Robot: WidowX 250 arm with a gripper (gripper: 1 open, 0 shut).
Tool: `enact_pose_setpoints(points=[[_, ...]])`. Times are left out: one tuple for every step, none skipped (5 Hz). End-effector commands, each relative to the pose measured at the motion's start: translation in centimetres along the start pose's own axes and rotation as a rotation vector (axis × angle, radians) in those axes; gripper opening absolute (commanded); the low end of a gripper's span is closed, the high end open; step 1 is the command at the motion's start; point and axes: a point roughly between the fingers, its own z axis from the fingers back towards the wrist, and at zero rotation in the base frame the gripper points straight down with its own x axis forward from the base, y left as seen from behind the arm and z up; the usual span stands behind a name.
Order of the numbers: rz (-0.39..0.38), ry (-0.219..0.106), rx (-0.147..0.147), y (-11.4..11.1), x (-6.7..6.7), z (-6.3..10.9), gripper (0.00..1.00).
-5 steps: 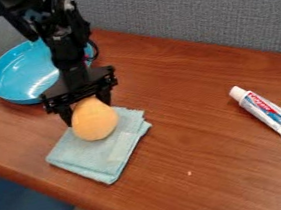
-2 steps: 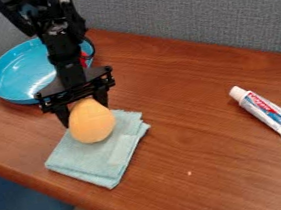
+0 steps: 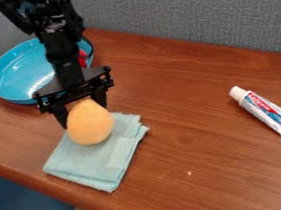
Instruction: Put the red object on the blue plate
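A rounded, light orange lump is resting on a pale teal cloth (image 3: 97, 155) near the table's front left. My gripper (image 3: 83, 98) comes down on it from above. Its two black fingers (image 3: 54, 103) press against the sides of the object's upper half, so the jaws are shut on it at a wide spread. The blue plate (image 3: 10, 76) sits at the back left of the table, just behind the arm, with part of its right rim hidden by the arm. A small red patch (image 3: 89, 48) shows beside the arm at the plate's rim.
A white toothpaste tube (image 3: 266, 109) with red and blue print lies on the right side of the brown wooden table (image 3: 182, 90). The table's front edge runs diagonally just below the cloth. A grey wall stands behind.
The gripper and the light orange lump have shifted slightly left, and the cloth beneath has slid a little left and toward the front edge with them.
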Motion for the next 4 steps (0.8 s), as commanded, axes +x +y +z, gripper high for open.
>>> enact_pose_setpoints(points=[[0.01,-0.029,-0.028,0.2,0.7,1.6,0.0],[0.012,-0.021,-0.037,0.0,0.8,2.0,0.0],[0.014,-0.012,-0.05,-0.4,0.9,2.6,0.0],[0.014,-0.008,-0.078,-0.9,1.2,3.8,0.0]])
